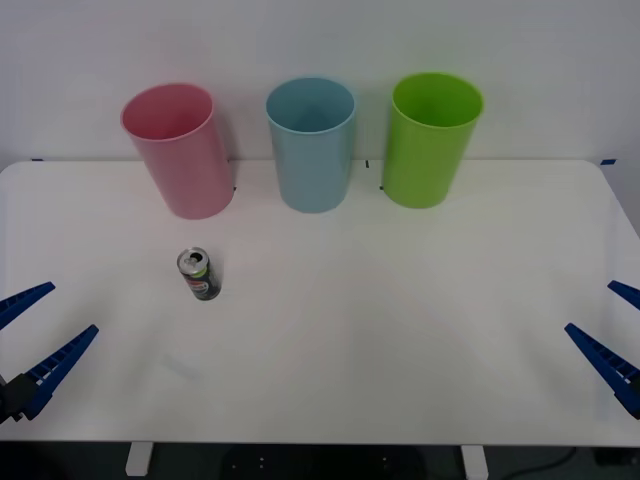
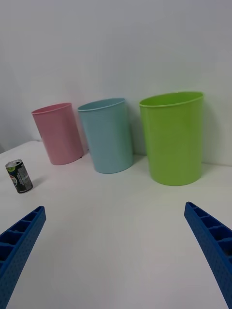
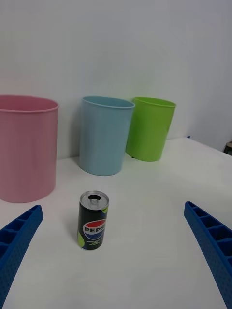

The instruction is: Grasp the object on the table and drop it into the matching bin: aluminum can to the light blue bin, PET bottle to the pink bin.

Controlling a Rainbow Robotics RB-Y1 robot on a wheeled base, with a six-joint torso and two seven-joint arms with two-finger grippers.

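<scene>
Open left gripper facing can.

Bright, even, diffuse light falls on the white table, without glare. The aluminum can and the three bins cast faint, soft-edged shadows. The left gripper's fingers look slightly soft-focused.

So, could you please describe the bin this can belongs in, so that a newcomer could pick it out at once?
Along the far edge of the white table stand three tall plastic cylinders in a row. The light blue bin is the middle one, between the pink bin and the lime green bin. Its pale blue colour sets it apart.
</scene>
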